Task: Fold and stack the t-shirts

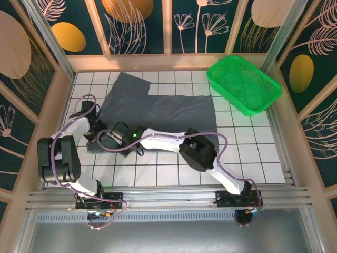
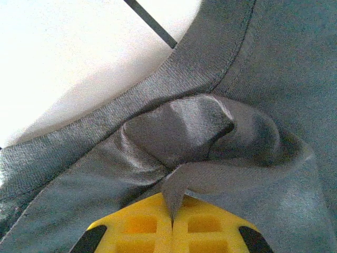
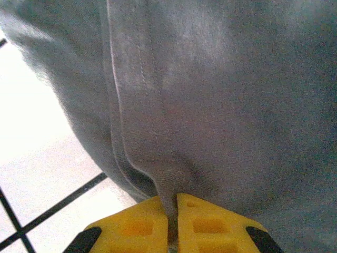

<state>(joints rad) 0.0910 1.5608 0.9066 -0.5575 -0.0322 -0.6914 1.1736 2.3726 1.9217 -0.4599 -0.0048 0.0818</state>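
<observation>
your left pincer [image 2: 172,225] is gripping shut on a thin pleat of the t-shirt [image 2: 274,63], its yellow pads [image 2: 152,208] pressing together with grey cloth rising out of the seam between them. just beyond the tips the cloth is bunching into a puffed fold. past that, the ribbed collar band [image 2: 152,87] is curving from lower left to upper right, with white table showing on its outer side.

your right pincer [image 3: 172,213] is likewise clamping a narrow ridge of the same shirt, its pads closing on it. a stitched hem [image 3: 124,105] is running down into the pinch just left of the tips, and grey cloth is draping over everything to the right.

from above, the two pincers are sitting close together at the shirt's near-left corner, the left one on the left. the shirt is lying mostly flat from there toward the right and far side, across the middle of the tiled table [image 1: 253,153], with one sleeve reaching toward the far left. the green basket [image 1: 243,84] is sitting well apart at the far right corner.
</observation>
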